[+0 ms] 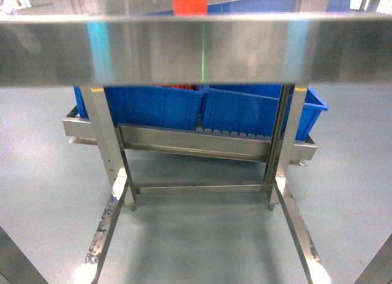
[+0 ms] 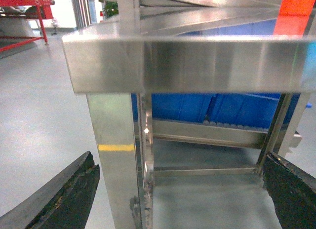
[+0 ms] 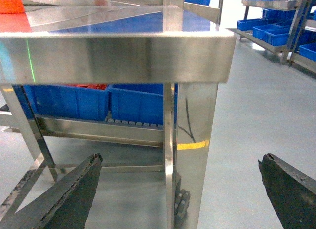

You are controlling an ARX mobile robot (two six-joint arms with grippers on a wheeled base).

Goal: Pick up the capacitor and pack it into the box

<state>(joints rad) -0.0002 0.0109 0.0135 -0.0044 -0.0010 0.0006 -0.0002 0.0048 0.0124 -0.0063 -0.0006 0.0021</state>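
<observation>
Neither the capacitor nor the box shows clearly in any view. My left gripper [image 2: 180, 162] is open, its two dark fingers [image 2: 64, 199] spread wide either side of a steel table leg [image 2: 116, 160], low in front of the table. My right gripper [image 3: 180, 161] is also open, with its fingers [image 3: 69, 199] far apart around the table's other front leg [image 3: 195, 155]. Nothing is held in either one. The head view shows only the edges of both grippers.
A stainless steel table edge [image 1: 196, 51] fills the upper head view at close range. Two blue bins [image 1: 153, 106] sit on a low rack behind it. An orange-red object [image 1: 190, 1] stands on the tabletop. Racks with blue bins [image 3: 276, 31] stand far right.
</observation>
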